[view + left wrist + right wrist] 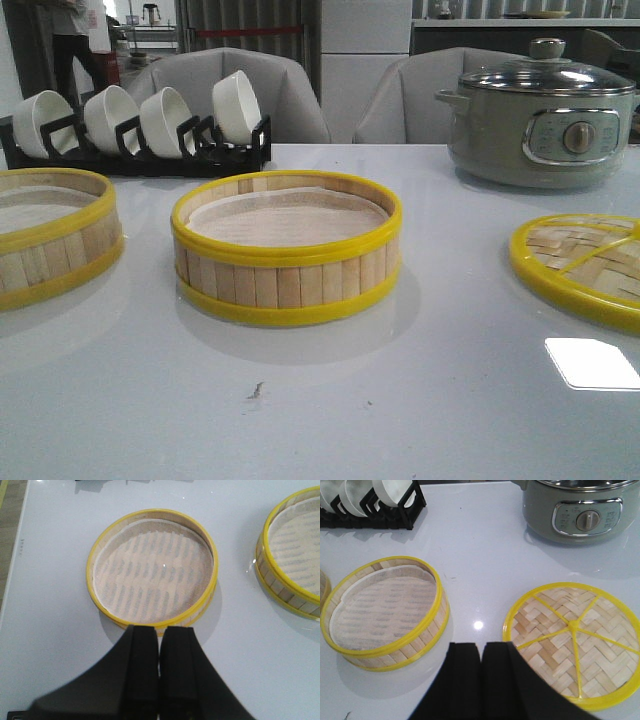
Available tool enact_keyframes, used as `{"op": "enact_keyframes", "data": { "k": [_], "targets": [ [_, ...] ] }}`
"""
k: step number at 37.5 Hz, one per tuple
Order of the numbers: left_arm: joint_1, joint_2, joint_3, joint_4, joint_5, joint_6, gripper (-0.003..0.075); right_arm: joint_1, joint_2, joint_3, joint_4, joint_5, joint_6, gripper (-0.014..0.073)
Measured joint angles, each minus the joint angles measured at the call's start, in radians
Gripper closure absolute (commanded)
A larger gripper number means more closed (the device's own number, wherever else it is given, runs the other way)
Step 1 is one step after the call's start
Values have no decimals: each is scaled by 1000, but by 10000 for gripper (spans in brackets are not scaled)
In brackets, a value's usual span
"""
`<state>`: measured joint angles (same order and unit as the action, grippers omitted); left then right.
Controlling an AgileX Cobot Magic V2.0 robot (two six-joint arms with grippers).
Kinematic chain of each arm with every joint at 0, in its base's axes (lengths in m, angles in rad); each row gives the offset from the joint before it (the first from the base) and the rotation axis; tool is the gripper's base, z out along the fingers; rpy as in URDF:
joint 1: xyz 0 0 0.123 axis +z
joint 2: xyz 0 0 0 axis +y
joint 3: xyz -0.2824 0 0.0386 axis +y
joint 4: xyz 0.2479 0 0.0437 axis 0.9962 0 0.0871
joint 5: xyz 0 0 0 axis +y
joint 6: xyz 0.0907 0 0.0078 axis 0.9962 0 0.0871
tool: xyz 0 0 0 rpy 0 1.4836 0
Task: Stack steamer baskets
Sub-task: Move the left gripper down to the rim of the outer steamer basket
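Left end effector: black fingers pressed together, nothing between them, hanging over the table just short of the left steamer basket. Right end effector: fingers likewise pressed together, empty, above bare table between the centre steamer basket and the lid.

Table: glossy white, reflecting ceiling light; one small dark fleck near the front edge. Beyond the far edge, two grey chairs and a dim room.

Baskets: one sits mid-table, the other at the left edge, partly cut off in the front view. Both upright, paper-lined, apart, not stacked.

Others: woven lid lies flat at the right edge. Grey-green electric pot with glass cover at the far right corner. Black rack of white bowls along the far edge, left.
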<state>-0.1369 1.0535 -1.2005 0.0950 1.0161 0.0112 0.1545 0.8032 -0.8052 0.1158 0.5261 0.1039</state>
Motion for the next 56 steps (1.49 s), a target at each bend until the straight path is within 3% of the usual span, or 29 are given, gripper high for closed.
{"op": "enact_keyframes", "data": {
  "k": [11,14,16,18,22,24,29,38,56],
  "targets": [
    [0,0,0,-43,5,0,634,0,73,0,-2,-137,0,538],
    [0,0,0,-58,-13,0,615,-9,81,0,-5,-130,0,396],
    [0,0,0,-74,-41,2,540,-11,85,0,-9,-103,0,218],
    [0,0,0,-85,-60,4,435,-11,90,0,-23,-79,0,96],
    [0,2,0,-100,-80,8,155,-11,91,0,-52,-48,0,78],
    [0,6,0,-106,-85,6,92,-11,91,0,-62,-39,0,78],
    [0,40,0,-135,-78,0,92,-11,91,0,-64,-35,0,78],
    [0,145,0,-181,-74,-1,172,-11,91,0,-64,-43,2,78],
    [-36,367,0,-181,-198,-1,174,-11,126,0,-34,3,4,78]
  ]
}}
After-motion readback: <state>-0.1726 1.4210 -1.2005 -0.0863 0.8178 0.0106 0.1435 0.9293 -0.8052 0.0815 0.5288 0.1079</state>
